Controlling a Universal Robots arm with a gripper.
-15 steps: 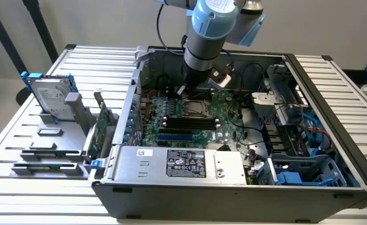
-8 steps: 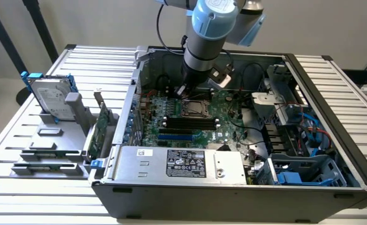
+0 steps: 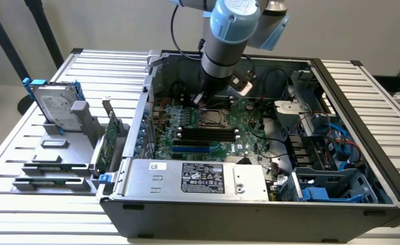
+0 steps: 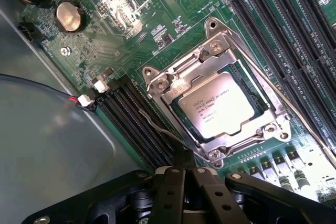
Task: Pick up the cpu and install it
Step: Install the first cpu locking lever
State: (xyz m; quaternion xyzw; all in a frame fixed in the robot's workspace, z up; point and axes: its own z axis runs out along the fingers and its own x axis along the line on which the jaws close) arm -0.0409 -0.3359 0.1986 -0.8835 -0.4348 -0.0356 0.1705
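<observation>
Slatted table [image 3: 370, 97] carries the open computer case [image 3: 254, 217]; its walls ring the socket [image 4: 210, 43] on all sides, with the way in from above.

The silver box with a black label [image 3: 200, 178] lies along the case edge, on the near side of the socket in the exterior view. The hard drive with blue rails [image 3: 53, 109] stands outside the case, well apart from the socket, on the exterior view's left.

The motherboard [image 4: 173, 3] spreads flat around the socket. The arm [image 3: 227, 46] comes down almost straight above it.

The gripper [image 4: 182, 171] hangs just beside the socket's frame edge, fingers clenched together, and we see nothing held between them.

Black memory slots [image 4: 294, 40] run close along one edge of the socket, and more slots [image 4: 134, 121] along the opposite edge, leaving little bare board there.

The cpu [image 4: 218, 103] lies flat inside the socket's metal frame, printed silver top up, with the frame close around its edges.

A thin wire lever [image 4: 157, 125] sits beside the frame, and a coin battery [image 4: 69, 16] lies well apart from the socket.
</observation>
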